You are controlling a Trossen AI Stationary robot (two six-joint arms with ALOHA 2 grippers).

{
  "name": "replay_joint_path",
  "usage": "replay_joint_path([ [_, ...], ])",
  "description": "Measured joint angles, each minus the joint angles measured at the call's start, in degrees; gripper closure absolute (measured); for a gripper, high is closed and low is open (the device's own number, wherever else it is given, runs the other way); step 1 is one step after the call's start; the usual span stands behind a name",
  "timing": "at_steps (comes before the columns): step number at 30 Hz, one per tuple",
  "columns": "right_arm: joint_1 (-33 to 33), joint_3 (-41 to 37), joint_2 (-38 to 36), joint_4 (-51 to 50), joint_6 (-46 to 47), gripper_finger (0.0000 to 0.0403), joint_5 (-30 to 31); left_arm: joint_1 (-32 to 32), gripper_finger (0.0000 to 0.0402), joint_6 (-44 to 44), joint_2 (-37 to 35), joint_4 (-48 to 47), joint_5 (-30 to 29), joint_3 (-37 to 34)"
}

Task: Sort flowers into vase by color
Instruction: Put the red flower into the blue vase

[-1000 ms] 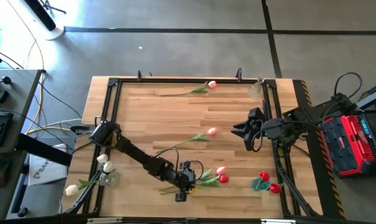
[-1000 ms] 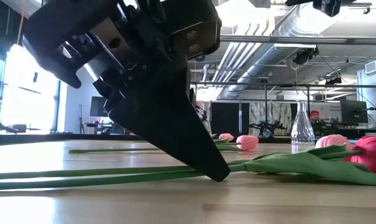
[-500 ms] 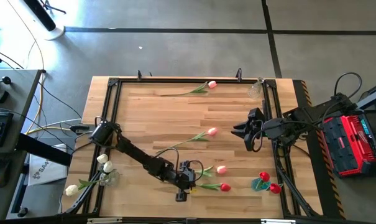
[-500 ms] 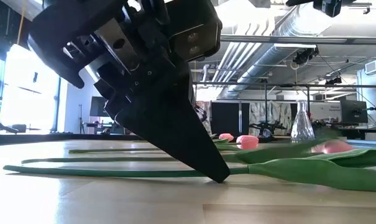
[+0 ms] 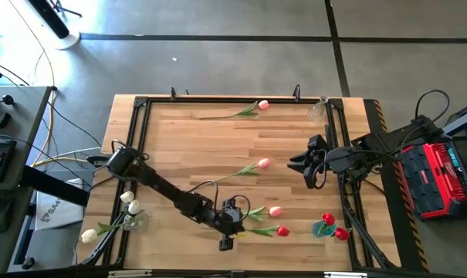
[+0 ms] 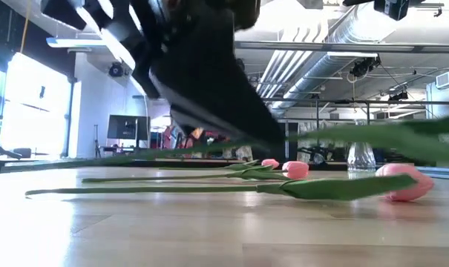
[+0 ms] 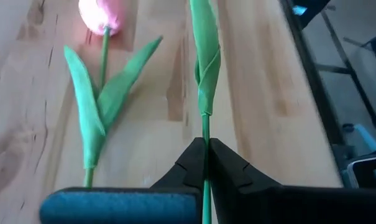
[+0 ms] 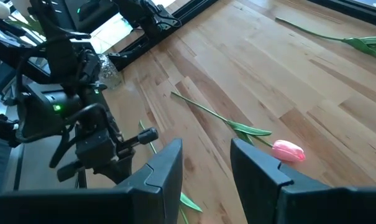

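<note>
Red tulip (image 5: 282, 231) pinched by its stem in the left gripper (image 7: 205, 163)
Green stem lifted off the wooden table (image 5: 218, 139); pink tulip (image 5: 274, 211) lies beside; right gripper (image 8: 205, 163) hovers apart, jaws parted, empty.

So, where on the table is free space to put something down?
Bare wood lies at the far-left part, between the pink tulip at the far edge and the left arm. The near right is crowded: left gripper shut on the red tulip, another pink tulip, red flowers in a vase.
</note>
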Motion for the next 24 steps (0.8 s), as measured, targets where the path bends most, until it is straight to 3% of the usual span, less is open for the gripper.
replay_joint_path([
  [12, 0.0, 0.0, 0.0, 0.7, -0.6, 0.0279, -0.4, 1.2, 0.0401, 2.0, -6.4, 0.2, -1.9, 0.0],
  [24, 0.0, 0.0, -5.8, -0.3, -2.6, 0.0279, 2.5, 9.4, 0.0401, 8.8, -17.9, -1.7, -2.9, 0.0],
])
